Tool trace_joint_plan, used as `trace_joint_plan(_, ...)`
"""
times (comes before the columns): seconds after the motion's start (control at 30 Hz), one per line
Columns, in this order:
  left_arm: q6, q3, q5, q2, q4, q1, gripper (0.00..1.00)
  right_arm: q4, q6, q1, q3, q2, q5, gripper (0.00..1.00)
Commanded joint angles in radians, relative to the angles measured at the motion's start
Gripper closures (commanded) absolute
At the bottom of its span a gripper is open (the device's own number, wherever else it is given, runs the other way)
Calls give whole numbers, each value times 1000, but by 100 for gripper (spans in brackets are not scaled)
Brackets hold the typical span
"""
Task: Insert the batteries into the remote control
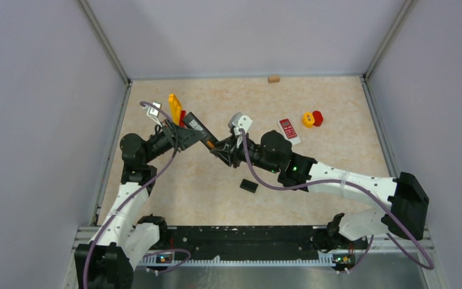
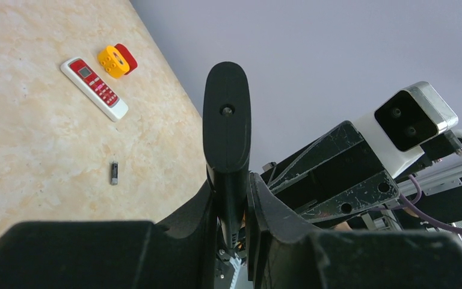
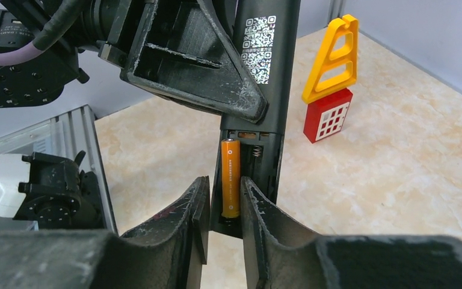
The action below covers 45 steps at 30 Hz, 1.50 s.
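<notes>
Checking cell seating from the right wrist view: the orange cylindrical battery (image 3: 230, 177) lies in the left-hand slot of the open compartment at the lower end of the slim black plastic remote control (image 3: 264, 72). Its long axis is parallel to the remote's and runs top to bottom at frame centre. My right gripper (image 3: 224, 183) sits directly below it. The fingers are narrowly apart and straddle the cell's lower end; the right finger is at its edge and a sliver of gap shows on the left side, so I judge this is not a firm pinch. The slot to the right shows only a bare spring (image 3: 255, 158) and no cell. My left gripper (image 2: 233, 198) is clamped on the remote's body and holds it raised off the tan marbled table (image 2: 30, 138). A dark cylindrical battery (image 2: 113, 173) lies loose on the table at left centre of the left wrist view, long axis roughly top to bottom in frame. Judgement: with the left arm occupied, the right arm is the one free to fetch it, and it must go in parallel to the orange one.
</notes>
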Motion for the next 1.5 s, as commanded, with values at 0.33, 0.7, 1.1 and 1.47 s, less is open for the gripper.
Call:
trace_joint_plan(0.33,-16,30,7,-19,85,-3,100,-73,60,6,90,-37,88,56)
trace_joint_plan(0.7,14,28,-7,-12,65,-3,100,-88,181,5,88,-106,158,23)
trace_joint_plan(1.1,16,31,-25,-16,68,-3,100,-190,792,-78,52,-110,202,10)
trace_joint_plan(1.47,14,25,-46,-13,71,-3,100,176,1153,-153,-84,-34,-52,8)
